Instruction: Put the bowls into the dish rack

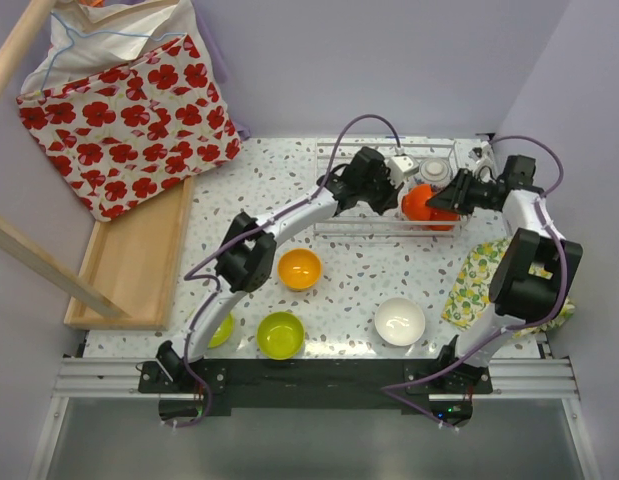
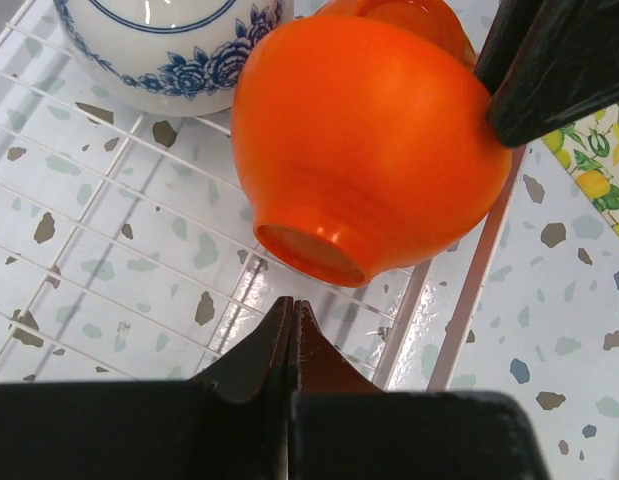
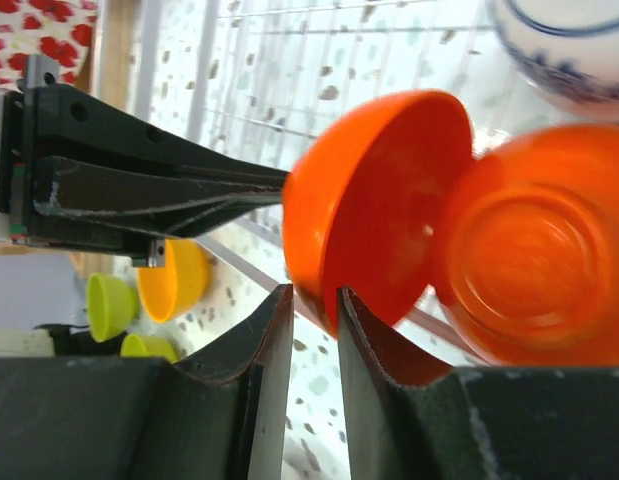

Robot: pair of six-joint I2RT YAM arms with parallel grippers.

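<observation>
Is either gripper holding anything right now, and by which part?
Left gripper is shut on nothing. Right gripper straddles the rim of a red-orange bowl, jaws apart; whether it grips cannot be told.

Floral bag [image 1: 129, 120] by wooden tray [image 1: 139, 265], lemon-print cloth [image 1: 474, 280] well apart

The red-orange bowl [image 2: 369, 150] looks like smooth, glossy plastic; the blue-patterned bowl [image 2: 164, 45] at 2 o'clock has a glazed ceramic sheen. The dish rack [image 2: 467, 300] is thin white-coated wire over a smooth speckled tabletop [image 2: 549, 330]. The left hand [image 2: 292, 305] is matt black plastic; the tray [image 1: 139, 260] at 9 o'clock is bare wood
</observation>
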